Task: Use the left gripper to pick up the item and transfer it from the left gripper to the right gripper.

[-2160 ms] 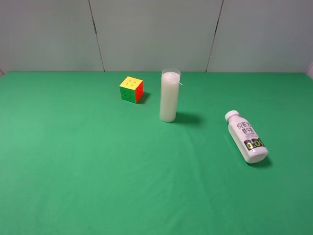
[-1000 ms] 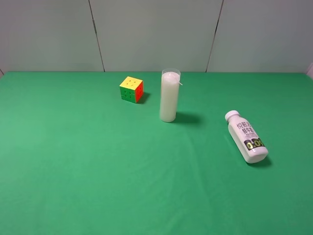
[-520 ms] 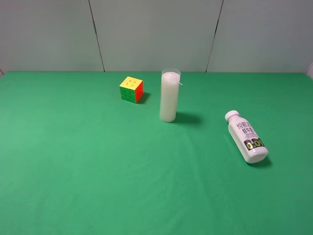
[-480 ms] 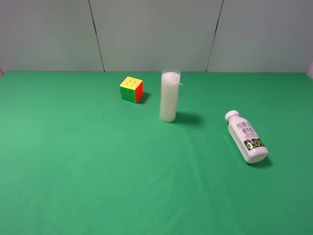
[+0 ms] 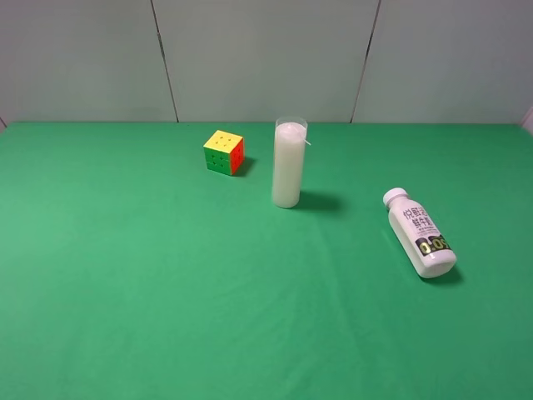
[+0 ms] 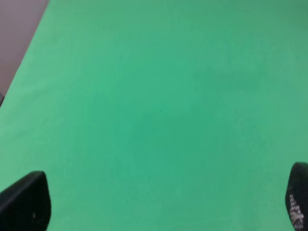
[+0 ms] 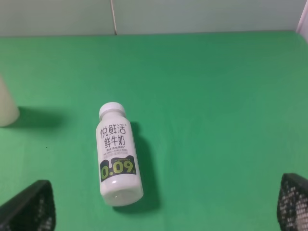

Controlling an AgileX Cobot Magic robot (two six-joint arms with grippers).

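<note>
The left gripper (image 6: 163,202) has its jaws spread wide apart, only the two black fingertips (image 6: 26,199) showing at the edges of its wrist view, and between them there's nothing but bare green cloth (image 6: 159,110), with a strip of pale floor past the cloth's edge at one corner. Over to the right gripper (image 7: 166,202), and it's the same story: jaws wide apart, the textured black pads (image 7: 29,207) framing the shot, holding nothing. Out ahead of them, not between the pads, lies the bottle (image 7: 118,154), flat on its side on the cloth, white cap pointing away from the camera toward the back wall, label up with dark characters and a green "0.09" near the base. From the high camera, neither arm is in the picture at all. The bottle (image 5: 420,232) lies on the right side of the table, cap toward the back. Well to its left stands the candle (image 5: 288,163), upright in its clear glass near the middle, and beyond that, a little farther back, the puzzle cube (image 5: 224,152) with yellow on top.
</note>
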